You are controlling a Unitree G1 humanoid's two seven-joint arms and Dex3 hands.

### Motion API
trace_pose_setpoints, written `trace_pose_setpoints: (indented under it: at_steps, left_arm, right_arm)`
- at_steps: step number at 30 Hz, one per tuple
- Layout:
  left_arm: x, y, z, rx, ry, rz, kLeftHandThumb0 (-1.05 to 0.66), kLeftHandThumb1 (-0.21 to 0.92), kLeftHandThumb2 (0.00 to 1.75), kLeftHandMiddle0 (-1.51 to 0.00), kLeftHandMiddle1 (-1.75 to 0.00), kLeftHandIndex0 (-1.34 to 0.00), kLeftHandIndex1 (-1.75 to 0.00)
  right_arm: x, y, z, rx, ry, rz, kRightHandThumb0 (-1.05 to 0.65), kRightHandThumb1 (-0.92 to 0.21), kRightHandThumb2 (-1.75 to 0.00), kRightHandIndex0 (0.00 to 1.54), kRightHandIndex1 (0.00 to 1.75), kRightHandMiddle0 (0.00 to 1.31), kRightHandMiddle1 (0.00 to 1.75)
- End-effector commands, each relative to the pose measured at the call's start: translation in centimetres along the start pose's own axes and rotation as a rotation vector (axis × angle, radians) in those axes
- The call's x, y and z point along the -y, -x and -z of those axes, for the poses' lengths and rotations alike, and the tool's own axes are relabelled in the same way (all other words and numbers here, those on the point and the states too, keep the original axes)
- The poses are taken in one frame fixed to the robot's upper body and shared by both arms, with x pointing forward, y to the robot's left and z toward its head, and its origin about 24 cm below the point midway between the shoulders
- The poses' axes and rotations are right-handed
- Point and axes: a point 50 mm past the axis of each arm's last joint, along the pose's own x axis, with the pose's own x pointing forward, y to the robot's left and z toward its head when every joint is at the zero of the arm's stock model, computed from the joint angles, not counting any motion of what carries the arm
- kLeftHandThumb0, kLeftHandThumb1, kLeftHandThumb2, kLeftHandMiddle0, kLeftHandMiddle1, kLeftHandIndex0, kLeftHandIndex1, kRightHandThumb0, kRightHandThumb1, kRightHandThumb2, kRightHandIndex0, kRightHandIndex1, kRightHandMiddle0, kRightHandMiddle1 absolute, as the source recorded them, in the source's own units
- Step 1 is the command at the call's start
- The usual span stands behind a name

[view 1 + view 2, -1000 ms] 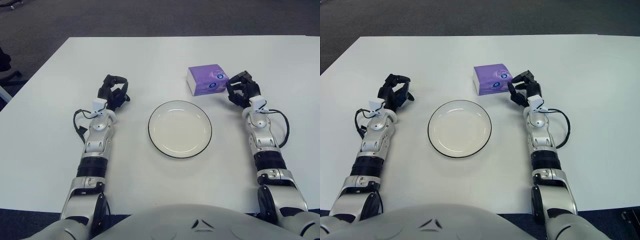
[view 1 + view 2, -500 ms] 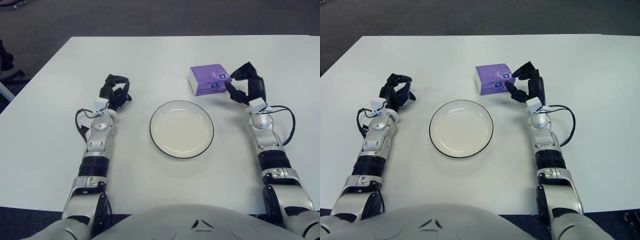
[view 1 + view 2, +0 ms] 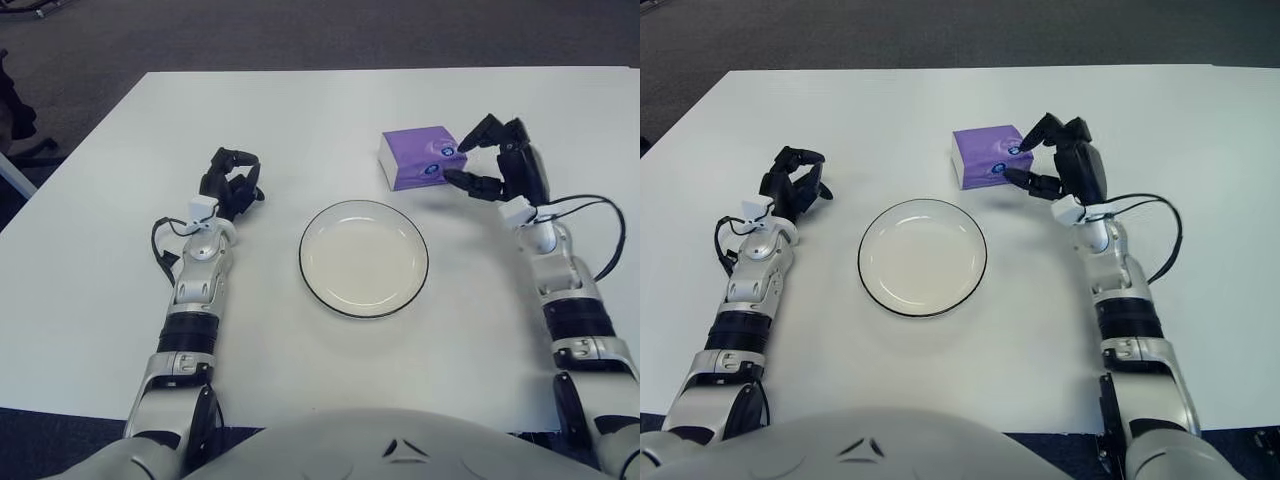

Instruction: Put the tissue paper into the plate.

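Right hand [image 3: 495, 160]: at the right end of the tissue pack, palm facing toward it, raised above the white table.
Right fingers [image 3: 480, 130]: spread open and holding nothing; 1 upper finger reaches to the pack's top right corner and looks to touch it or nearly so, though contact cannot be told for sure; a lower finger points at the pack's near right edge, just beside it.
Tissue pack [image 3: 417, 158]: a purple pack with a small round mark near its right end, lying flat on the table, just beyond the plate's far right rim and clear of it; it is outside the plate.
Plate [image 3: 318, 236]: round, white, with a thin dark rim, in the middle of the table between the 2 arms, with nothing in it.
Left hand [image 3: 229, 182]: to the left of the plate, well apart from the pack.
Left fingers [image 3: 242, 159]: curled in toward the palm and holding nothing.
Table [image 3: 300, 110]: white, carrying the plate and the pack, with both forearms stretched over it.
Cables: a black loop shows beside each wrist, 1 on the outer side of the left forearm [image 3: 157, 240] and 1 on the outer side of the right forearm [image 3: 610, 230].
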Motion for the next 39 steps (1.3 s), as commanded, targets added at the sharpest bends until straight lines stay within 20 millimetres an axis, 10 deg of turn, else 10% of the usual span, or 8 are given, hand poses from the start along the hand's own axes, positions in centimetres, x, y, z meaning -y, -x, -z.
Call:
trace_pose_setpoints:
  at_steps: [1,11,18,23,39]
  left_arm:
    - [0.1,3.4,5.4,-0.223,0.001,-0.022,-0.36,0.92,0.32,-0.82,-1.75,-0.41,-1.54]
    - [0.0,3.4,5.4,-0.223,-0.003,-0.024,-0.36,0.92,0.33,-0.82,-1.75,-0.41,-1.54]
    - [0.0,3.4,5.4,-0.222,-0.004,-0.025,-0.36,0.92,0.33,-0.82,-1.75,-0.41,-1.55]
    - [0.1,3.4,5.5,-0.223,-0.006,-0.026,-0.36,0.92,0.33,-0.82,-1.75,-0.41,-1.55]
    - [0.3,3.5,5.5,-0.223,-0.005,-0.026,-0.36,0.92,0.33,-0.82,-1.75,-0.41,-1.55]
  right_arm:
    - [1.0,-1.8,-1.4,0.085,0.064,-0.034,-0.36,-0.92,-0.33,0.60,1.66,0.40,1.54]
    - [1.7,-4.5,-2.9,0.196,0.185,-0.131,-0.36,-0.92,-0.33,0.63,1.49,0.40,1.54]
    - [1.6,-5.8,-3.1,0.306,0.346,-0.224,-0.35,-0.92,-0.39,0.62,0.81,0.33,1.60]
    - [1.4,-7.1,-3.0,0.349,0.452,-0.312,-0.56,-0.92,-0.39,0.59,0.17,0.42,0.42]
    - [-0.8,-8.5,-1.9,0.193,0.340,-0.648,-1.01,-0.92,-0.67,0.01,0.00,0.07,0.00]
